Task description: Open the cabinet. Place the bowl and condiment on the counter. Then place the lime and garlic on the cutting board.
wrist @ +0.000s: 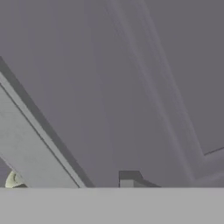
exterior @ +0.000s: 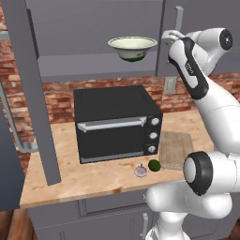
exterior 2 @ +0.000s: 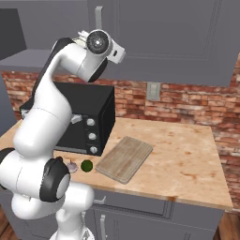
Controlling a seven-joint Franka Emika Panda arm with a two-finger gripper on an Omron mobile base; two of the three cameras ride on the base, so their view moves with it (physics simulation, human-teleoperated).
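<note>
The pincer [exterior: 165, 37], its grip impossible to make out, is reaching beside the cabinet [exterior: 93, 28] door handle [exterior: 178, 18]; the bowl [exterior: 132, 47] is sitting on the shelf just left of it.

Even, flat rendered light; soft shadow under oven [exterior: 117, 123]; hand view close, slightly blurred; no glare.

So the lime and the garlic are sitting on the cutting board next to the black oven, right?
Not quite. The lime and garlic sit on the bare counter, just off the cutting board, in front of the black oven. The left base view shows it.
</note>
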